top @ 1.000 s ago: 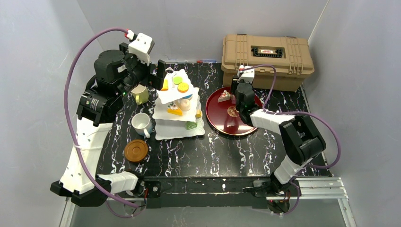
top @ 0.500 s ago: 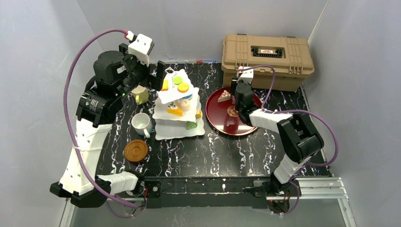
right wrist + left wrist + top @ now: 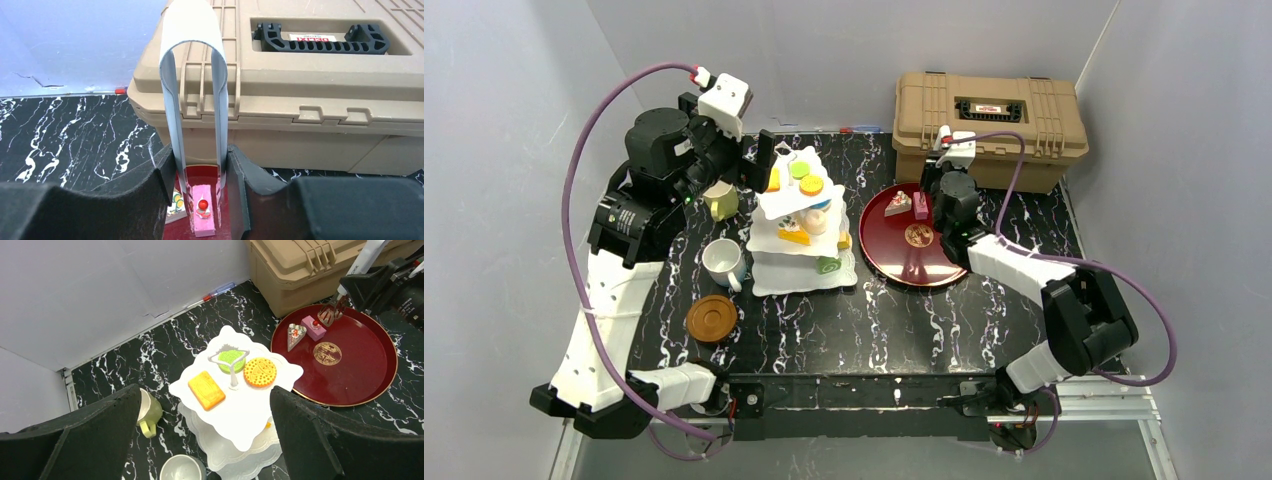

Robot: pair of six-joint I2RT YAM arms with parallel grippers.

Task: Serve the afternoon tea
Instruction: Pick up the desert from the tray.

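Observation:
The white three-tier cake stand point(image 3: 796, 262) stands left of centre, with a yellow biscuit point(image 3: 206, 390), a green pastry point(image 3: 231, 359) and an orange round one point(image 3: 259, 372) on its top tier. My left gripper point(image 3: 205, 392) hovers open above it, holding nothing. My right gripper point(image 3: 200, 165) is shut on metal tongs point(image 3: 192, 65). The tong tips straddle a pink cake point(image 3: 203, 217) on the red tray point(image 3: 914, 262). I cannot tell whether they touch it. A triangular slice point(image 3: 295, 335) lies beside it. The white mug point(image 3: 723, 262), yellow-green mug point(image 3: 720, 200) and brown coaster point(image 3: 711, 318) sit left of the stand.
The tan ribbed case point(image 3: 989, 125) stands at the back right, just behind the tray and close to my right wrist. Grey walls close in on both sides and the back. Black marbled tabletop point(image 3: 874, 320) shows in front of the stand and tray.
My right arm has risen, uncovering the pink cake, and its jaws have squeezed the tongs narrower. The left arm has barely moved.

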